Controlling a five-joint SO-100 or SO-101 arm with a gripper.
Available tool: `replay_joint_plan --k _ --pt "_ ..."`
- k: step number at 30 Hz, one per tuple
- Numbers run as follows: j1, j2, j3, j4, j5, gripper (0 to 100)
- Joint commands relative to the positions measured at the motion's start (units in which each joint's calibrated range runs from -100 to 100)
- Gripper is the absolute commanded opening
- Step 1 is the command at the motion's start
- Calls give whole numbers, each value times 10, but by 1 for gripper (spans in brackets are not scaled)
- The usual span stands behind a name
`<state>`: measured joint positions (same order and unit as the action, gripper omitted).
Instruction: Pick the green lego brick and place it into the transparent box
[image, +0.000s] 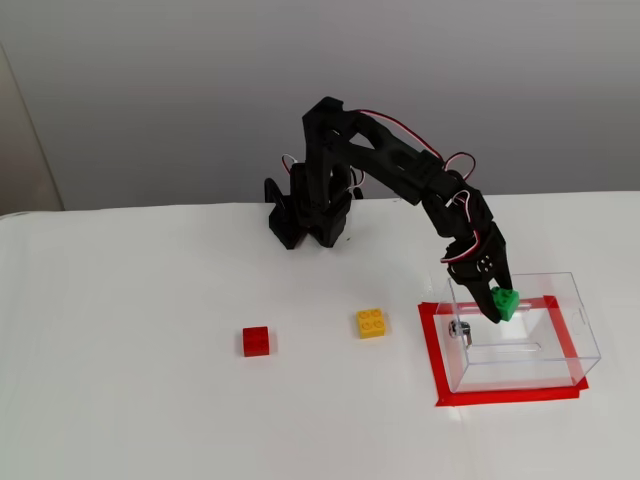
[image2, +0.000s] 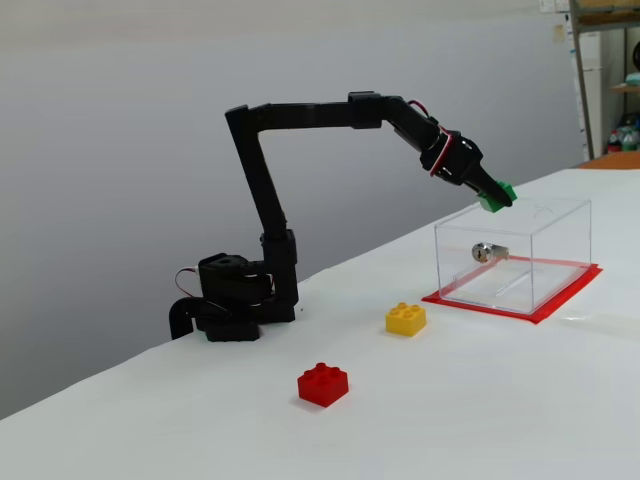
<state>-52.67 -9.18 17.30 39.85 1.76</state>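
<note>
The gripper (image: 497, 308) is clenching the green lego brick (image: 505, 303) in the air, hanging just over the open top of the transparent box (image: 560, 345), which is sitting near the tabletop's (image: 150, 420) right edge in a fixed view.

I see the transparent box (image2: 515, 254) open on top, its interior unobstructed. The yellow brick (image: 371, 323) and red brick (image: 256, 341) lie apart on bare table.

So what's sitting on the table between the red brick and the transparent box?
The yellow brick, alone, lies between the red brick and the transparent box; both fixed views show it.
</note>
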Motion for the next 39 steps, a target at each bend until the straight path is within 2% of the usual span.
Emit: replay_joint_plan --k 1,11,17,19,29,31,36,39 --pt "-2 14 -47 -8 0 11" --pt "-4 103 -147 -1 -1 12" --pt "-13 112 -142 -1 2 26" --pt "-14 113 -142 -1 2 28" --pt "-11 107 -141 -1 -1 27" --pt "-8 106 -141 0 -1 24" --pt "3 82 -140 1 2 7" --pt "8 51 -140 9 3 3"
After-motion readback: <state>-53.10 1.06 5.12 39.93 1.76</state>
